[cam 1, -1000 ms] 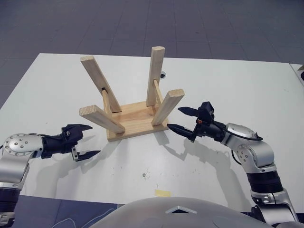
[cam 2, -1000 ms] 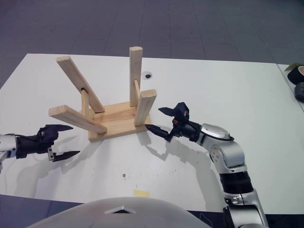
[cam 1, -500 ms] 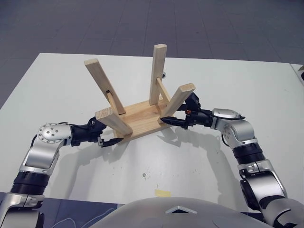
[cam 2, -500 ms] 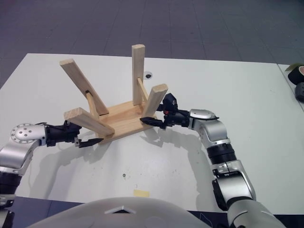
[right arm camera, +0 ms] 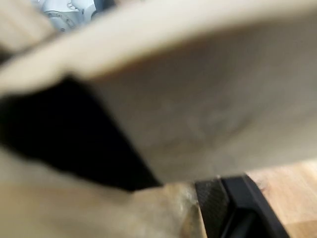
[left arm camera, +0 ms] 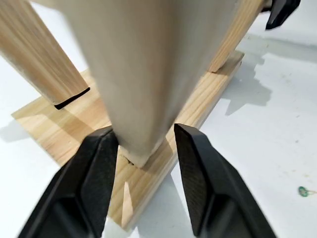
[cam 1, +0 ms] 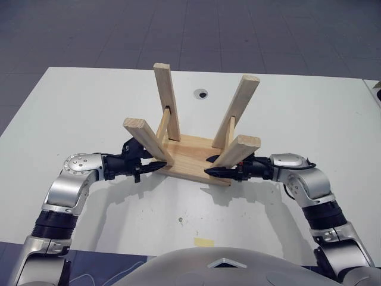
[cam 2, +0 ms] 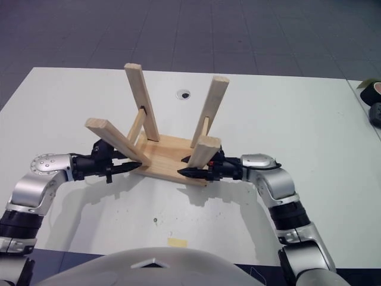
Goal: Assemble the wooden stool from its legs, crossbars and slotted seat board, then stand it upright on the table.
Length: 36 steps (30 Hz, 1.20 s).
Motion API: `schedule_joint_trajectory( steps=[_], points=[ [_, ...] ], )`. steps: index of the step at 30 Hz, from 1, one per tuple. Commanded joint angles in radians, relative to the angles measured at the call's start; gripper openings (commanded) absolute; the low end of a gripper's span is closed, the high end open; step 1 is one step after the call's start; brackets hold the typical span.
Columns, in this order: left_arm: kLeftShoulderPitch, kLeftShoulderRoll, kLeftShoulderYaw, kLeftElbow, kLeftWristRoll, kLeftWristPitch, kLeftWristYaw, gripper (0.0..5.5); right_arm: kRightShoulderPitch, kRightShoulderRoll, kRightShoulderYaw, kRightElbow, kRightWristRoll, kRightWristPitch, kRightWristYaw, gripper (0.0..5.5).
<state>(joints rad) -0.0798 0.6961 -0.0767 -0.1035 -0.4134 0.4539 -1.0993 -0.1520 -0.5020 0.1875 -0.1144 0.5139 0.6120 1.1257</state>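
The wooden stool lies upside down on the white table [cam 1: 71,113]. Its seat board [cam 1: 191,156] is flat on the table and its four legs point up and outward. My left gripper [cam 1: 149,167] is shut on the base of the near-left leg [cam 1: 144,137]. In the left wrist view its fingers [left arm camera: 94,178] press both sides of that leg [left arm camera: 148,74] just above the board [left arm camera: 64,124]. My right gripper [cam 1: 223,169] is shut on the base of the near-right leg [cam 1: 239,151]. One black finger [right arm camera: 233,203] shows beside that leg in the right wrist view.
A round hole [cam 1: 203,93] sits in the table behind the stool. A small mark [cam 1: 180,220] and a yellow tape strip [cam 1: 203,242] lie near the front edge. A dark object [cam 2: 375,101] is at the far right edge. White tabletop lies open on both sides.
Both grippers came in from open positions beside the stool and shut on its two near legs. The stool has since turned on the table and shifted slightly right.
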Motion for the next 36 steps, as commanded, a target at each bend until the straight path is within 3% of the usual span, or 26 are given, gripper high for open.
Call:
schedule_joint_trajectory(
  steps=[1, 4, 7, 9, 10, 13, 17, 23, 27, 31, 36],
  points=[
    [-0.041, 0.061, 0.030, -0.136, -0.210, 0.246, -0.091, 1.56, 0.121, -0.024, -0.061, -0.149, 0.105, 0.086, -0.036, 2.03],
    [-0.044, 0.086, 0.071, -0.191, -0.322, 0.390, -0.096, 1.56, 0.145, 0.007, -0.175, -0.219, 0.300, 0.215, -0.117, 1.95],
    [-0.090, 0.045, 0.158, -0.217, -0.519, 0.583, -0.011, 1.43, 0.115, 0.118, -0.372, -0.189, 0.794, 0.318, -0.456, 1.63],
    [-0.102, 0.011, 0.246, -0.216, -0.691, 0.687, 0.111, 1.31, 0.117, 0.151, -0.425, -0.181, 0.983, 0.278, -0.678, 1.40],
    [-0.102, -0.002, 0.282, -0.204, -0.768, 0.720, 0.184, 1.26, 0.123, 0.162, -0.437, -0.191, 1.003, 0.261, -0.751, 1.22],
    [-0.082, -0.044, 0.348, -0.167, -0.880, 0.765, 0.393, 1.23, 0.162, 0.165, -0.455, -0.203, 0.996, 0.252, -0.880, 1.86],
    [-0.067, -0.081, 0.373, -0.135, -0.931, 0.773, 0.561, 1.97, 0.188, 0.140, -0.475, -0.193, 0.994, 0.262, -0.928, 2.49],
    [-0.099, -0.100, 0.432, -0.138, -0.881, 0.655, 0.647, 3.05, 0.205, 0.024, -0.514, -0.196, 0.952, 0.299, -0.801, 3.54],
    [-0.045, -0.024, 0.411, -0.222, -0.824, 0.605, 0.483, 3.76, 0.233, -0.074, -0.572, -0.164, 0.942, 0.332, -0.666, 4.23],
    [-0.007, 0.041, 0.393, -0.260, -0.803, 0.577, 0.290, 4.40, 0.301, -0.183, -0.572, -0.107, 0.776, 0.299, -0.465, 4.86],
    [-0.043, 0.111, 0.228, -0.252, -0.512, 0.364, 0.123, 5.19, 0.274, -0.256, -0.489, -0.008, 0.489, 0.141, -0.307, 5.40]
  ],
)
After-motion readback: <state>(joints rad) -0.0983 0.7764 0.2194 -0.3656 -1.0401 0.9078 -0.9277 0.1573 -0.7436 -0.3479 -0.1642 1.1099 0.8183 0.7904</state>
